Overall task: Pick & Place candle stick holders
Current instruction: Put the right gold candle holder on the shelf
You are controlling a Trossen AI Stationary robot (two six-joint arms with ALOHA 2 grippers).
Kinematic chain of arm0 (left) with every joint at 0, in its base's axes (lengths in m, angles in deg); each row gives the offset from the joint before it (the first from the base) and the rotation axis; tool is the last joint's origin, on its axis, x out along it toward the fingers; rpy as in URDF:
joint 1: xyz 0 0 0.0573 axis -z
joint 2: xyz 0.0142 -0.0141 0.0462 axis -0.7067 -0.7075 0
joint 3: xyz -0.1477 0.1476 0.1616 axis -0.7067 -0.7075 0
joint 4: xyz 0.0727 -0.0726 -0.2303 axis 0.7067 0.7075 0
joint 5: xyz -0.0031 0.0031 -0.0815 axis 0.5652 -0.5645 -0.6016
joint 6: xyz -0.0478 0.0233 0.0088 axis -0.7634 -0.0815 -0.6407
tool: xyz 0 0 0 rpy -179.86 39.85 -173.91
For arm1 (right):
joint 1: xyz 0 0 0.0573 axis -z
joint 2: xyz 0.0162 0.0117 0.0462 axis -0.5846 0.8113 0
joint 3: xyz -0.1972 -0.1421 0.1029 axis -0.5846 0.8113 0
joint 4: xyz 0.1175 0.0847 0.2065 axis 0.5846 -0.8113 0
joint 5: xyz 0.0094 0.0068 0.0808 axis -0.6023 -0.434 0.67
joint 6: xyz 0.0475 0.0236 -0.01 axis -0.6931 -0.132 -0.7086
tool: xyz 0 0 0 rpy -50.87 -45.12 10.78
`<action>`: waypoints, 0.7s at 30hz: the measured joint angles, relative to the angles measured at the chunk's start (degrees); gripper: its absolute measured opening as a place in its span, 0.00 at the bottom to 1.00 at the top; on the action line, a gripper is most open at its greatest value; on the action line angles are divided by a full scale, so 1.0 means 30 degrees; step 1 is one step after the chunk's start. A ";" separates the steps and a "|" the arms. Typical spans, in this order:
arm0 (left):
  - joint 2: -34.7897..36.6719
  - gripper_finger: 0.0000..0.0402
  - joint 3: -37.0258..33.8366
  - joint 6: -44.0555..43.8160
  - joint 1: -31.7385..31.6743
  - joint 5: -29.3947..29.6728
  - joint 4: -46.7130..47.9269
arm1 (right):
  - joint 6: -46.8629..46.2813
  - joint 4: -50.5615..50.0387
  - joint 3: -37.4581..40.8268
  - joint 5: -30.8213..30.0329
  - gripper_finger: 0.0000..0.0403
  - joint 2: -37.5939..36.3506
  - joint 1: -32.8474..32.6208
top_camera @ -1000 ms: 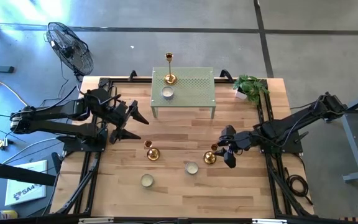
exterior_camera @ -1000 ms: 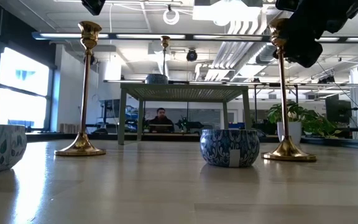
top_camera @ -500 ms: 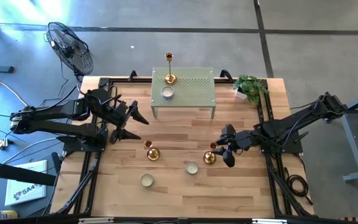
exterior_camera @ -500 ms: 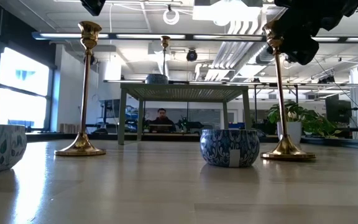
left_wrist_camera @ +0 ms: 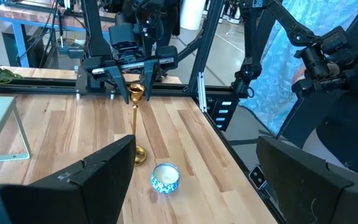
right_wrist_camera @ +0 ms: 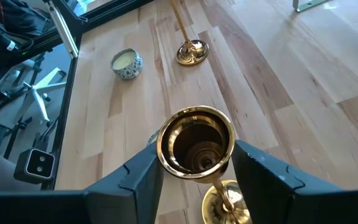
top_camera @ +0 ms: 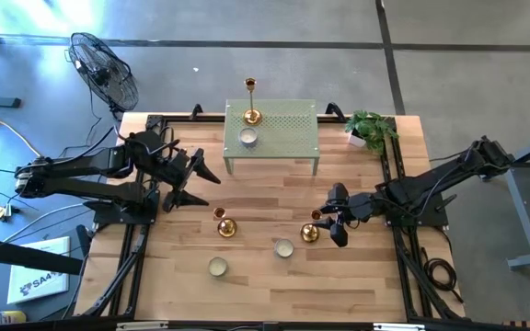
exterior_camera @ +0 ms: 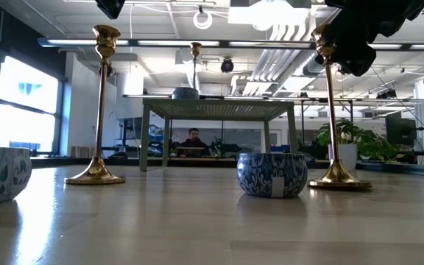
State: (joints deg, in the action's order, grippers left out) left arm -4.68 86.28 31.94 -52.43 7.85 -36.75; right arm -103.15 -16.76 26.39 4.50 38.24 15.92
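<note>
Right gripper [right_wrist_camera: 194,171] part open around the cup top of the near-right candle stick holder [top_camera: 310,233]; fingers [right_wrist_camera: 135,177] flanking the cup, apparently touching, not confirmed clamped. Holder standing on the desk [top_camera: 274,290], base possibly tipping slightly. Not yet squeezing below the cup rim, not lifting. Shiny gold, flared base, thin stem. Left gripper [top_camera: 191,182] waiting, fingers spread apart.

Wooden table [top_camera: 256,276], three gold candle stick holders [top_camera: 225,224], two candle tins [top_camera: 284,248], small green stand [top_camera: 272,130], potted plant [top_camera: 369,129]
</note>
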 joint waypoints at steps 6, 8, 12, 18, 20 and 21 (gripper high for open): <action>0.0000 0.82 0.0000 0.0000 0.0000 -0.0007 0.0295 | 0.0181 0.0000 0.0000 -0.0108 0.41 0.0000 0.0000; 0.0000 0.82 0.0000 0.0000 0.0000 -0.0007 0.0511 | 0.0232 -0.0008 0.0000 -0.0187 0.37 0.0000 0.0000; 0.0000 0.82 0.0000 0.0010 0.0000 -0.0015 0.0940 | 0.0358 -0.0027 0.0000 -0.0312 0.27 0.0000 0.0007; -0.0015 0.82 0.0000 0.0014 0.0000 -0.0022 0.1121 | 0.0944 -0.0018 0.0000 -0.0092 0.23 0.0000 0.0377; -0.0015 0.82 0.0000 0.0014 0.0000 -0.0021 0.1129 | 0.1135 -0.0005 0.0000 -0.0164 0.23 0.0000 0.0417; -0.0015 0.82 0.0000 0.0014 -0.0003 -0.0022 0.1123 | 0.1257 0.0022 0.0000 -0.0233 0.23 0.0000 0.0423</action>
State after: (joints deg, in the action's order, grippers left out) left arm -4.73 86.28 31.99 -52.44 7.78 -33.38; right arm -99.38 -16.70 26.39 3.80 38.24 17.19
